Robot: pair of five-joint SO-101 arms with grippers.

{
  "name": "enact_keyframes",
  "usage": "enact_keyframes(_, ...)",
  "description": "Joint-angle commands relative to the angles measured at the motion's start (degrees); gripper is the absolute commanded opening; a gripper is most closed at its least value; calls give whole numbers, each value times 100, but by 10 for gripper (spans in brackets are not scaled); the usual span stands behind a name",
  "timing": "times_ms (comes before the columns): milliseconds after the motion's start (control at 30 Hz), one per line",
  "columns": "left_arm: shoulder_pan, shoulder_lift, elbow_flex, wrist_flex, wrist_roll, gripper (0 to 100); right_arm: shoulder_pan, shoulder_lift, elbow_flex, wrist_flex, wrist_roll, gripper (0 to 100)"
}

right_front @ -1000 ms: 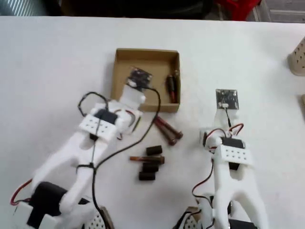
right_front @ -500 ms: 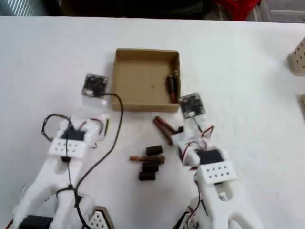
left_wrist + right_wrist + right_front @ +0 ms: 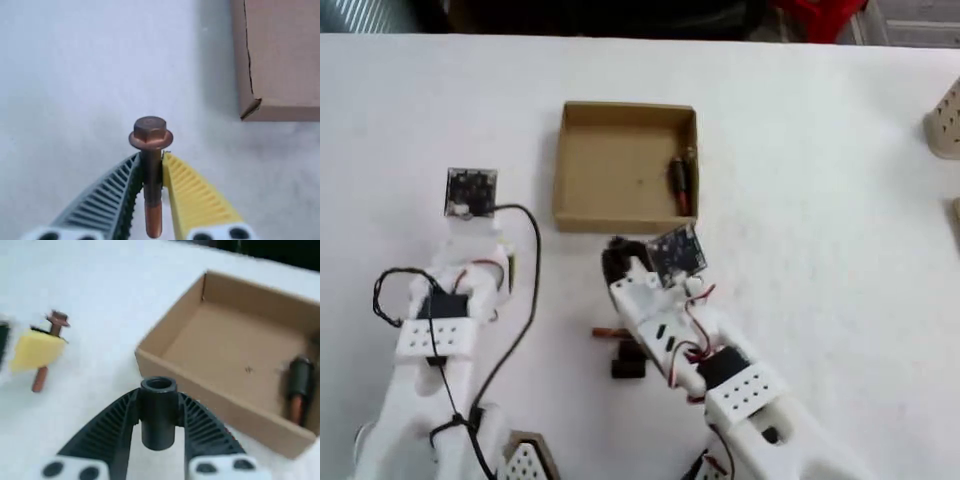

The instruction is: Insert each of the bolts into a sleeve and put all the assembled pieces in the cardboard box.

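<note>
- The left gripper (image 3: 151, 160) has backed off left of the cardboard box (image 3: 280, 55); the right gripper (image 3: 158, 396) has swung toward it.
- Left clamps a copper bolt (image 3: 150, 135), right a black sleeve (image 3: 158, 415).

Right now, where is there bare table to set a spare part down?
Bare: the table right of the cardboard box, out to the beige object at the edge; the strip beyond the box; and the box floor's left half, away from the assembled piece. Crowded: in front of the box, with the right claw and loose sleeves.
</note>
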Motion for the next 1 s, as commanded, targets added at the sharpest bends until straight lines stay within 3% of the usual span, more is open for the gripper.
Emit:
enact_keyframes(0, -48, -180, -44, -229, 44, 24, -338, 462, -141, -1270, -62, 17)
enact_keyframes(433, -48, -180, -44, -237, 44, 24, -303, 3284, -826, -4321, -26, 17)
enact_keyframes(733, -22, -215, 325, -1116, 53, 24, -303, 5051, -747, -6510, -26, 17)
enact_keyframes(967, -13, -215, 325, -1143, 62, 24, -303, 5851, -730, -7415, -26, 17)
